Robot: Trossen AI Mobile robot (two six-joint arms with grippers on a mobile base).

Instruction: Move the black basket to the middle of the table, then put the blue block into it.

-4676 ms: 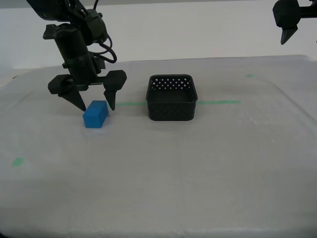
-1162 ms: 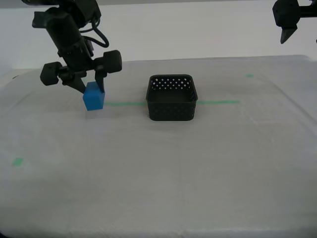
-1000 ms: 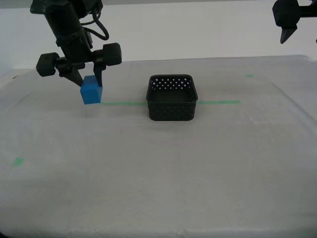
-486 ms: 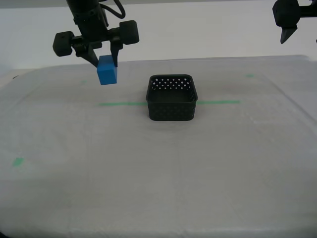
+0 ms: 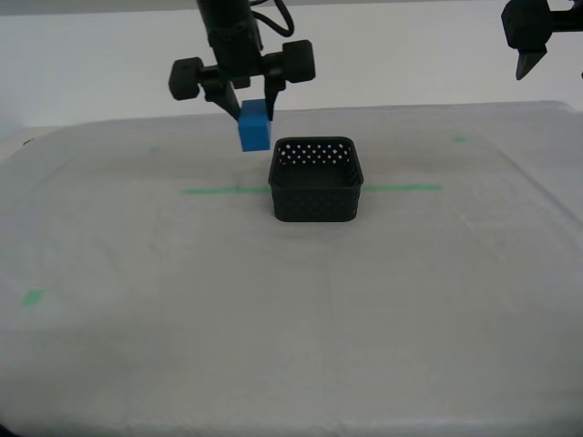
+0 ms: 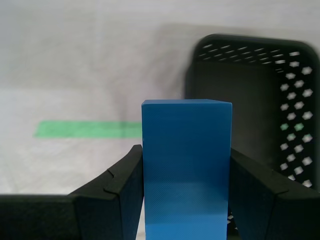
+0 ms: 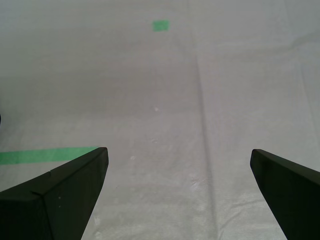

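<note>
Blue block: smooth, solid, rectangular.

Exterior view faces the table frontally; wrist views look down closely.

Cloth-covered table under black basket

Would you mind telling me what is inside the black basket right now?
Nothing can be seen inside the black basket: only its dark floor and perforated walls. The blue block is held above the table beside it in my second claw. The near wall hides part of the floor.
</note>
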